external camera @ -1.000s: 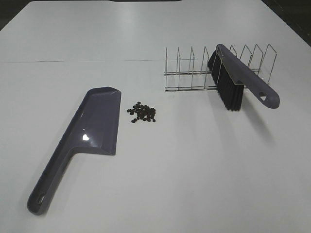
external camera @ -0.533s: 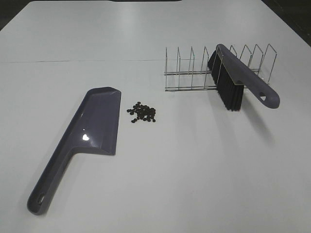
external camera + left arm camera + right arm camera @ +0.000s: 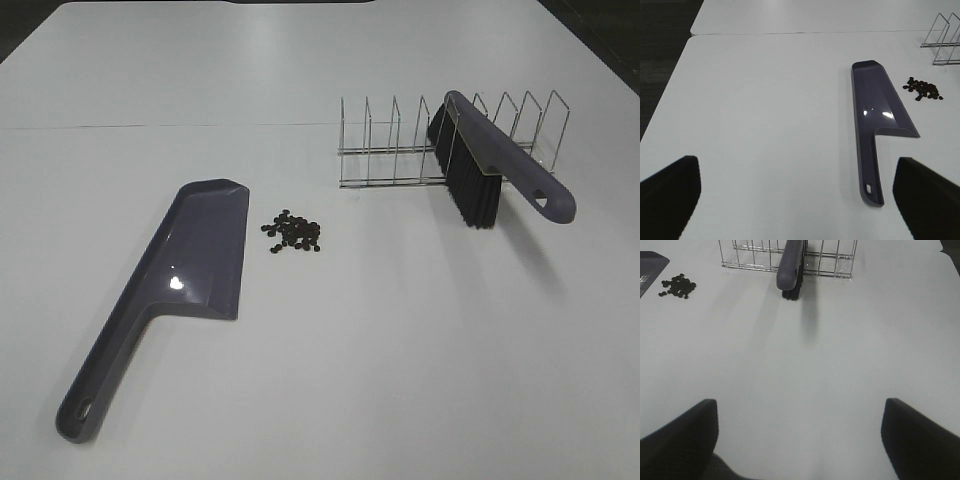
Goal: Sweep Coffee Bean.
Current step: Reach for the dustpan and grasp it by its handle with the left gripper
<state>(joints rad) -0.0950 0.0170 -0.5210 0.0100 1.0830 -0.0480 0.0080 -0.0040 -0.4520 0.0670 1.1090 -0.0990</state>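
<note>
Coffee bean pile point(image 3: 293, 233) sits on the white table point(image 3: 400, 360), left of centre in the high view: a few dozen small dark pellets in one tight cluster, a couple of strays at the edge. It shows in the left wrist view point(image 3: 923, 89) and in the right wrist view point(image 3: 677, 286) too. Just beside it on the left, with a gap and no contact, is the purple-grey dustpan point(image 3: 205, 250), lying flat. The beans are level with the far half of its blade, and the handle runs toward the near-left and ends in a hang hole. The left wrist view has the whole dustpan point(image 3: 880, 105); the right wrist view catches only a corner point(image 3: 647, 265). Well off to the right of the beans and further back is the wire rack point(image 3: 390, 150), also seen by the left wrist point(image 3: 942, 40) and the right wrist point(image 3: 750, 255). The brush point(image 3: 500, 160) is propped in one of its slots and tilted, black bristles hanging down at the rack's near side, purple-grey handle with a hang hole sticking out to the near-right. Right wrist looks straight at its handle end point(image 3: 791, 265). Left gripper point(image 3: 795, 162) is above bare table short of the dustpan handle, jaws spread wide, nothing between them. Right gripper point(image 3: 799, 402) is over bare table short of the brush, jaws spread wide too, holding nothing. Versus a second ago in the high view: beans, dustpan, brush and rack are all in the same spots.
</note>
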